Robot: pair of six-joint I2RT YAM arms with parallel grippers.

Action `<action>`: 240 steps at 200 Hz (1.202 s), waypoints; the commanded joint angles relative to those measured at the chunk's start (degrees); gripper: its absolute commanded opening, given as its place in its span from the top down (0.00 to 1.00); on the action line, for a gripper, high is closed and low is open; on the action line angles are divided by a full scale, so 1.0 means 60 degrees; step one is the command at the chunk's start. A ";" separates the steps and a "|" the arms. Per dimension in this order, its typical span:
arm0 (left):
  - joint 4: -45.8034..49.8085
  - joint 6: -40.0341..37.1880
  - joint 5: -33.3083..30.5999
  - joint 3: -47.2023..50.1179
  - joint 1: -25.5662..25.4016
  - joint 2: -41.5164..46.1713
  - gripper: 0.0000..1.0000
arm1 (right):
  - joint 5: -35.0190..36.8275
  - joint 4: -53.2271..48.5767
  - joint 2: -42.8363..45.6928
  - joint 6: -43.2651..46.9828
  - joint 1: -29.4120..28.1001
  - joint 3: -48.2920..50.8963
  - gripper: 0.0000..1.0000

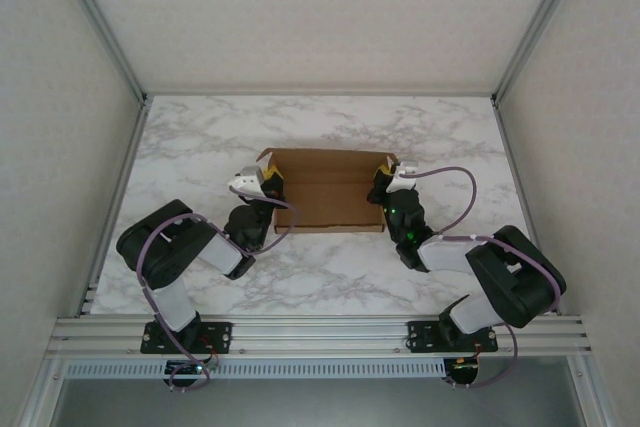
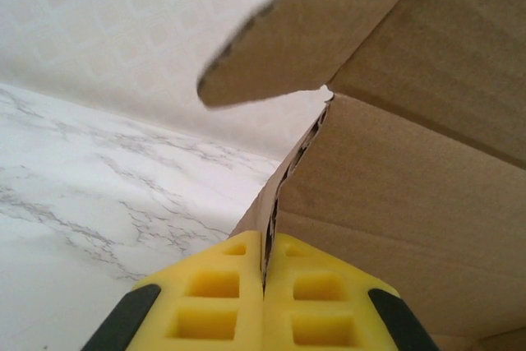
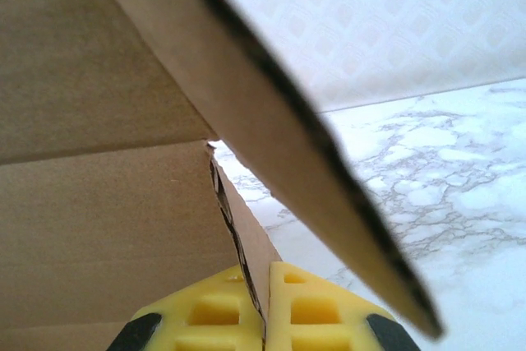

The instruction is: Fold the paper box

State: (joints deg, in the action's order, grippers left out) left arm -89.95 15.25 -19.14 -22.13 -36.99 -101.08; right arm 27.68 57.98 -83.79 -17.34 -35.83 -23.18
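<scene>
Raising both side walls of the paper box (image 1: 328, 197) evenly is advised, each being pinched edge-on in the clenched left gripper (image 2: 265, 281) and right gripper (image 3: 268, 297).

No writing, label, brand, number or sign is legible; the paper box (image 1: 328, 190) shows plain brown cardboard.

The paper box (image 1: 328, 192) lies at the middle of the worktop (image 1: 190, 147). The left pincer (image 1: 271, 185) sits at the box's 9 o'clock edge and the right pincer (image 1: 381, 183) at its 3 o'clock edge, each with a side wall between its fingers.
</scene>
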 commanded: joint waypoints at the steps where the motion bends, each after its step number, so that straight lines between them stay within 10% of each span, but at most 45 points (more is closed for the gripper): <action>1: 0.0227 0.0966 0.0701 -0.0241 -0.0353 -0.0383 0.99 | 0.0019 -0.0883 -0.0349 -0.0911 -0.0348 -0.0137 1.00; 160: -0.2482 -0.1112 -0.0531 0.0943 -0.1070 -0.2049 1.00 | 0.0271 0.0723 -0.1138 -0.0408 -0.1029 0.0849 1.00; 240: -0.2281 -0.1426 -0.1377 0.1161 -0.1070 -0.1874 1.00 | 0.0065 0.0301 0.0335 -0.0198 -0.1117 0.1651 0.63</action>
State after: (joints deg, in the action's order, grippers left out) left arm -91.83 8.29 -26.79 -17.10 -42.74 -109.93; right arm 29.98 62.43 -86.46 -19.57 -41.91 -14.31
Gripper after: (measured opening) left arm 0.057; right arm 0.318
